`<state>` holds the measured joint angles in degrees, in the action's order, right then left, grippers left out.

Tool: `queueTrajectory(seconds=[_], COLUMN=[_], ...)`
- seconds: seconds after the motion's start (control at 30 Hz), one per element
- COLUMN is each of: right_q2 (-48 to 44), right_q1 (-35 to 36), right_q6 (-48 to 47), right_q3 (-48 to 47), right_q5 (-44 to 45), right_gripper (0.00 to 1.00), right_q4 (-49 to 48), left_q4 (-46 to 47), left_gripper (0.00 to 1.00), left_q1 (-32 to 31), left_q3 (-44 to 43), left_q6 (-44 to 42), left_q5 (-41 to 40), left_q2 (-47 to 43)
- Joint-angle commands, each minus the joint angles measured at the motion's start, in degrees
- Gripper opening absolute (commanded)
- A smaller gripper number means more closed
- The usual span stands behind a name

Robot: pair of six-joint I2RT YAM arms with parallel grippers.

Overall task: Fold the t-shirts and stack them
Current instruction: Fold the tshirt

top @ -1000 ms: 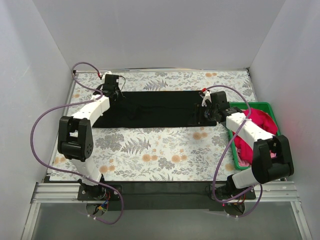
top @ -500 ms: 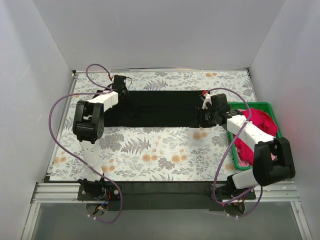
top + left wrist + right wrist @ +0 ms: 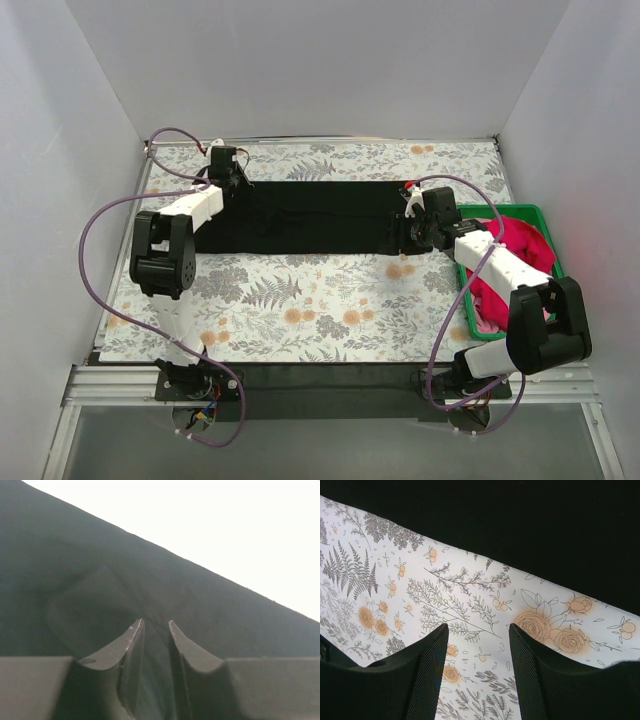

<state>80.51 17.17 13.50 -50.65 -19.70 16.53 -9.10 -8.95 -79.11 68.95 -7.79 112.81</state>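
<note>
Across the bench (image 3: 330, 310) your left jaws are closing over the black t-shirt (image 3: 320, 215); right jaws open.

Flat t-shirt (image 3: 320, 215) across the table's (image 3: 330, 310) far half, crate (image 3: 515, 208) to its right, crumpled t-shirt (image 3: 525, 240) in crate.

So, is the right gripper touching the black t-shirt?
Apart. Right wrist view: the right gripper is open over tablecloth, the black t-shirt beyond its tips.
</note>
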Motion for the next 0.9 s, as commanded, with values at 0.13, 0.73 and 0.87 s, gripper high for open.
queueTrajectory(seconds=[0.13,0.73,0.87], right_q2=[1.31,1.32,2.37], right_q1=[0.06,-0.03,0.06], right_q6=[-0.66,-0.84,-0.84], right_q3=[-1.38,-1.64,-2.34], right_q5=[0.54,1.51,1.77], right_gripper=[0.50,0.50,0.50], right_q4=[-1.59,-1.77,-1.86], left_q4=[0.67,-6.36,-6.89], left_gripper=[0.22,0.34,0.31], left_q1=[2.97,3.06,1.04], left_q3=[2.12,1.59,3.61], left_q6=[1.54,-1.45,-0.04], left_q5=[-2.14,-2.86,-1.61], left_q2=[2.05,-5.93,-7.43])
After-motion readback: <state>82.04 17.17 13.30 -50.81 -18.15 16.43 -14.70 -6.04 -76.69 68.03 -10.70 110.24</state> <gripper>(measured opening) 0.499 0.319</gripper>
